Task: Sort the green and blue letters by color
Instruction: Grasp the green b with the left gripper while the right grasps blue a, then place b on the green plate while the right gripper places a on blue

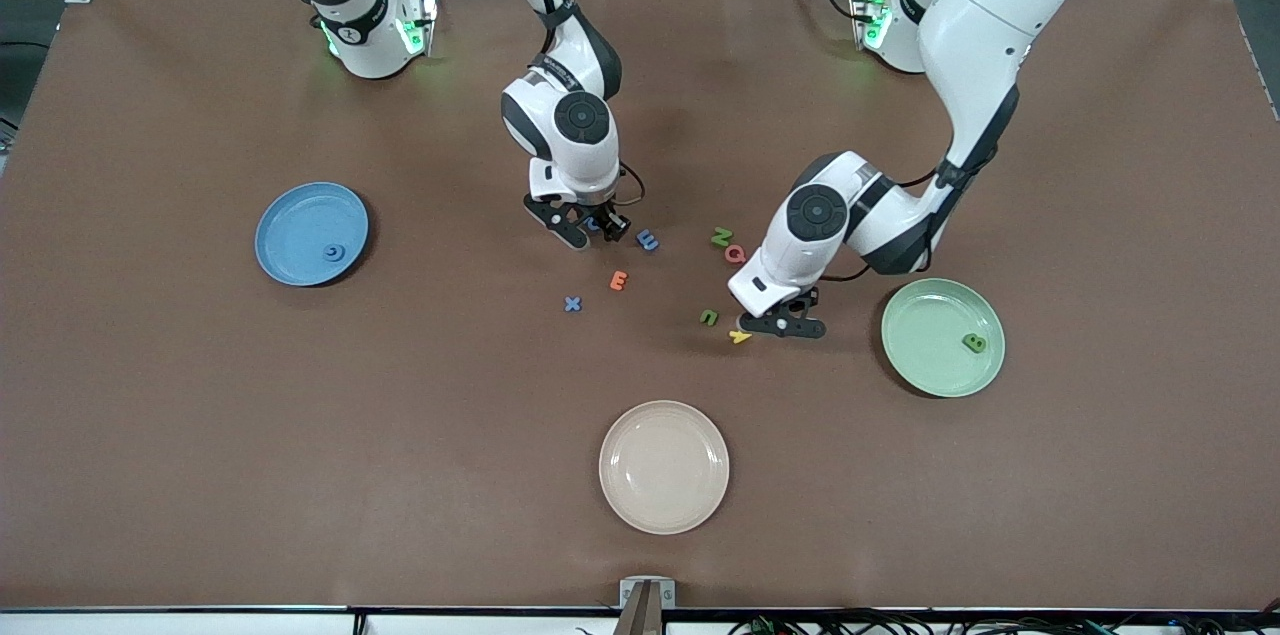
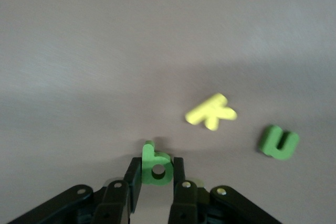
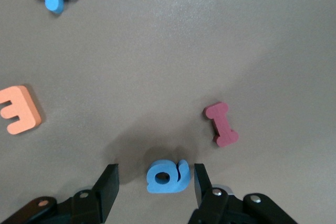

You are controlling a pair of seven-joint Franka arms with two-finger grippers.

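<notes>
My right gripper (image 1: 590, 227) is low at the table with its jaws open on either side of a blue letter (image 3: 170, 176) that lies flat between them, untouched. My left gripper (image 1: 785, 325) is shut on a green letter b (image 2: 156, 165), right beside a yellow letter (image 1: 740, 336). More blue letters lie loose: one (image 1: 648, 239) beside the right gripper and an X (image 1: 572, 304) nearer the camera. A green U (image 1: 709, 317) and a green N (image 1: 722, 237) lie loose. One blue letter (image 1: 331, 254) lies on the blue plate (image 1: 285, 215), one green letter (image 1: 974, 343) on the green plate (image 1: 920, 315).
An orange E (image 1: 619, 280) and a red Q (image 1: 736, 254) lie among the letters, and a red I (image 3: 221, 124) lies close to the right gripper. A beige plate (image 1: 664, 505) stands near the front edge. The blue plate is toward the right arm's end, the green plate toward the left arm's.
</notes>
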